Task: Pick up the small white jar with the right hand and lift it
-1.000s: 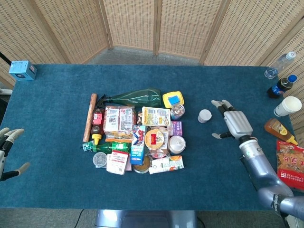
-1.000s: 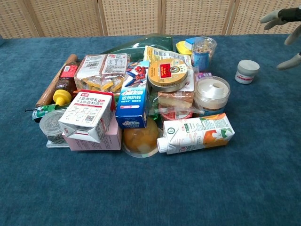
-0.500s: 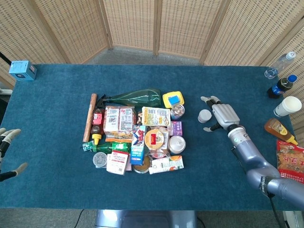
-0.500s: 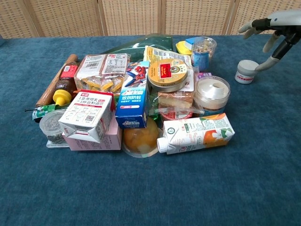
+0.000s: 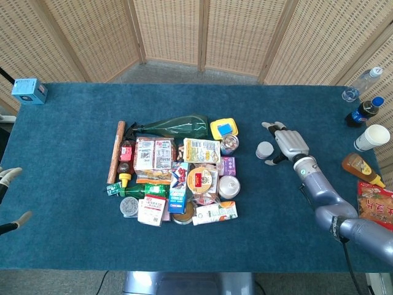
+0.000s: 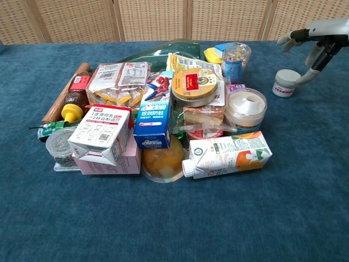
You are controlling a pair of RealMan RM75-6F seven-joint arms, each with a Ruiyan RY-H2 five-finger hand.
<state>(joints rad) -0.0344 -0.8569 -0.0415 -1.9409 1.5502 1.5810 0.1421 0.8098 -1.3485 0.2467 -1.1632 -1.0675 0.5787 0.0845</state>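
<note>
The small white jar (image 5: pixel 264 150) (image 6: pixel 285 83) stands upright on the blue table (image 5: pixel 67 221), just right of the pile of groceries. My right hand (image 5: pixel 287 143) (image 6: pixel 318 39) hovers beside and slightly above the jar on its right, fingers spread, with the thumb close to the jar's side. It holds nothing. Only the fingertips of my left hand (image 5: pixel 8 196) show at the far left edge of the head view, spread apart and empty.
A dense pile of groceries (image 5: pixel 175 172) fills the table's middle: cartons, cans, a green bottle (image 5: pixel 172 127). At the right edge stand a cola bottle (image 5: pixel 363 111), a water bottle (image 5: pixel 362 83), a paper cup (image 5: pixel 372 137), a sauce bottle (image 5: pixel 361 168) and a snack bag (image 5: pixel 376 212).
My right hand moved left to the jar over the last second, then settled right beside it. My left hand barely moved at the left edge.
</note>
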